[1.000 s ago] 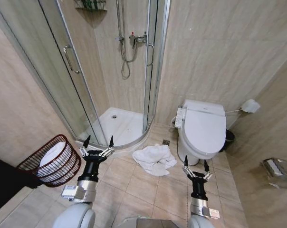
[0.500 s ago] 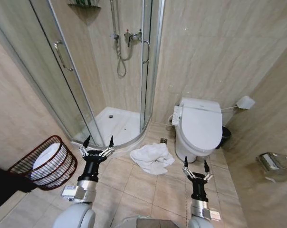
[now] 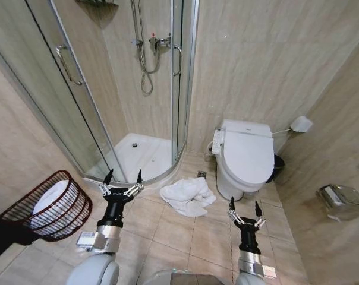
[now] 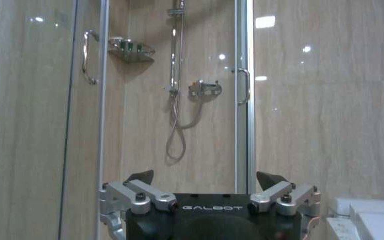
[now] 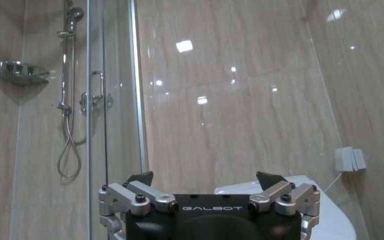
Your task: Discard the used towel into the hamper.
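In the head view, a crumpled white cloth towel [image 3: 188, 195] is lying on the beige tiled floor [image 3: 167, 228], between the curved glass shower enclosure [image 3: 108, 107] and the white toilet with its lid closed [image 3: 245, 155]. The small round dark red-brown hamper of open wire weave [image 3: 49, 206] is standing well to the robot's left of the towel, near the wall, with something white already sitting inside it.

The left gripper [image 3: 123, 179] is hovering raised above the floor between hamper and towel, its two dark fingers spread apart and holding nothing. The right gripper [image 3: 243, 208] is hovering lower, near the front of the toilet, its fingers likewise parted and empty.

The left wrist view is showing what the head view crops: the left gripper [image 4: 205, 180] is pointing at the shower's chrome hose and mixer tap [image 4: 204, 89], with a corner wire shelf [image 4: 132, 50] beside the door handle. The right wrist view is looking past the right gripper [image 5: 205, 179] at the glossy wall tiles, with the toilet's edge visible beyond the fingers.
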Controlling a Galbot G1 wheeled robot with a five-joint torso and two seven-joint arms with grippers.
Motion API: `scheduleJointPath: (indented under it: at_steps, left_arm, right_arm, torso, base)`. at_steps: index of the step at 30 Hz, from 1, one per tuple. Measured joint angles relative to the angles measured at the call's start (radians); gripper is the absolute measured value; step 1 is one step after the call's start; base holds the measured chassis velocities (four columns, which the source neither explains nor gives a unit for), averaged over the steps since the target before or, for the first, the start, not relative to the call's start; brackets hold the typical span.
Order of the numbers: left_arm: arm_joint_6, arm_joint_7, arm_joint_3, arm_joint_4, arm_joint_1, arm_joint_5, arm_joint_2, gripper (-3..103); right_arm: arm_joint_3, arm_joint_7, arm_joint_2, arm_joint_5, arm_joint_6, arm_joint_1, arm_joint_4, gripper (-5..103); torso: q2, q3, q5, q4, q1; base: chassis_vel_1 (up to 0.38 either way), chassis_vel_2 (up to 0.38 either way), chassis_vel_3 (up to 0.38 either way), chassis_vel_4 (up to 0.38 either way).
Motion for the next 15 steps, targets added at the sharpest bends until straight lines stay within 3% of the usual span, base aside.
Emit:
scheduleJointPath:
  at_steps: [15]
  left_arm:
    - [0.0, 0.0, 0.0, 0.0, 0.0, 0.0, 0.0, 100]
  right_arm:
    - [-0.012, 0.0, 0.008, 0.001, -0.004, -0.003, 0.003, 100]
  torso:
    - [-0.059, -0.034, 0.0, 0.0, -0.025]
  base:
    - [0.0, 0.0, 0.0, 0.0]
